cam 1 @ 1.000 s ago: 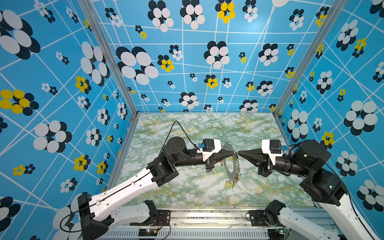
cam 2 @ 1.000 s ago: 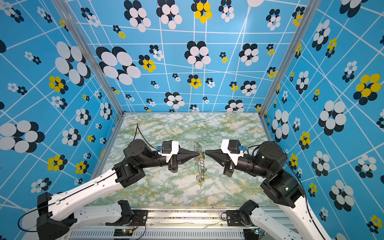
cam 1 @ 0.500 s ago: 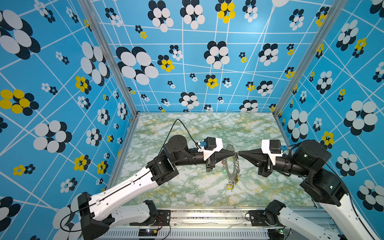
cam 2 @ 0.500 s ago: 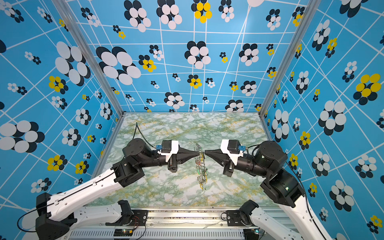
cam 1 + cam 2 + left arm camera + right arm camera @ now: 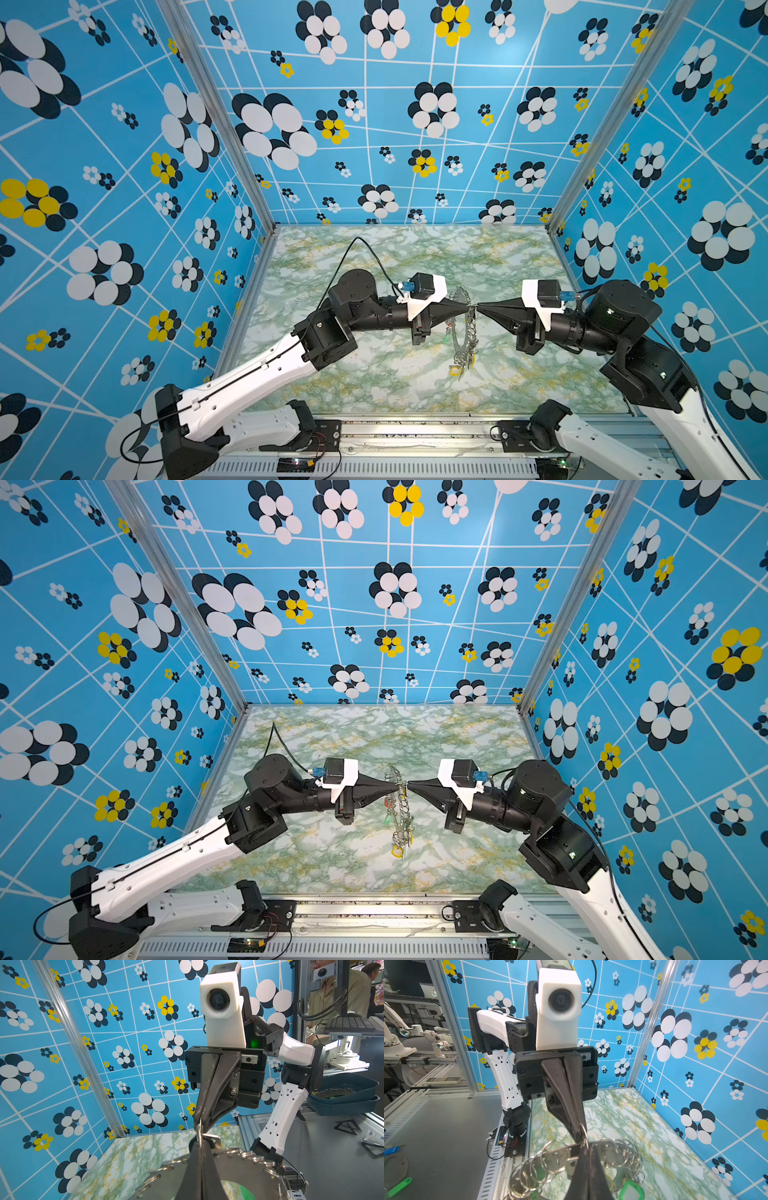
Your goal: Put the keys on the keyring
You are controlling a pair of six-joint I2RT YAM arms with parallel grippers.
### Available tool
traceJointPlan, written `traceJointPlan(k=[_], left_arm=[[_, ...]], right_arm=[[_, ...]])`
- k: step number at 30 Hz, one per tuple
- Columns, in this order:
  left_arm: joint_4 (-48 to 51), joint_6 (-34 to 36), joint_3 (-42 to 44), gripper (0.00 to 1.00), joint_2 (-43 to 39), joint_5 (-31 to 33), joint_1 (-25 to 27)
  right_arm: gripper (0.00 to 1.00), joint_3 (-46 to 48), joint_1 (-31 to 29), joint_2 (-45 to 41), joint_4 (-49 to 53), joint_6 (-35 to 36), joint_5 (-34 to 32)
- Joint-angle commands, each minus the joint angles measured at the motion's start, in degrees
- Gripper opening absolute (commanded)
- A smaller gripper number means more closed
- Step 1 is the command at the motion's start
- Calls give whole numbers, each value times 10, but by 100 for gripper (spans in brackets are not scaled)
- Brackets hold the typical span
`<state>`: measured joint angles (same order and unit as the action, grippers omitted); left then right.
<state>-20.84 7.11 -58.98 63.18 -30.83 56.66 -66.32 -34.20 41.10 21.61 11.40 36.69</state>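
The keyring point(image 5: 458, 343) hangs on edge between the two hands, clear of the table point(image 5: 365, 374). Its rim sits right at their tips and the rest of the disc drops below them, with a yellow tag point(image 5: 457, 371) dangling lowest.

Little has shifted over the last second. The right hand has crept toward the left hand. They meet tip to tip at the rim. Both hands have stayed pressed together all the while.

In the left wrist view each pinches the same small wire loop point(image 5: 200, 1129) on the rim, the right hand from the far side and the left hand from the near side. That reads as the threading step, with one hand steadying the loop while the other works at it.

The key point(image 5: 214, 1139) seems to be the flat silver piece just beside the left hand's tip, touching the loop. I cannot tell whether it is already on the wire or only pressed against it. Its black tag is not clearly visible. Judging by this, the key is at the loop, but the threading is not shown to be done.
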Motion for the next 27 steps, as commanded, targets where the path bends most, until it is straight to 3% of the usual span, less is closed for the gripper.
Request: traceJointPlan(k=[1,27], left_arm=[[-22,9,-29,0,-13,-27,10],[73,-12,-81,0,5,-32,11]], right_arm=[[0,-9,-6,13,13,7,-19],[0,-29,-20,24,33,18,-22]])
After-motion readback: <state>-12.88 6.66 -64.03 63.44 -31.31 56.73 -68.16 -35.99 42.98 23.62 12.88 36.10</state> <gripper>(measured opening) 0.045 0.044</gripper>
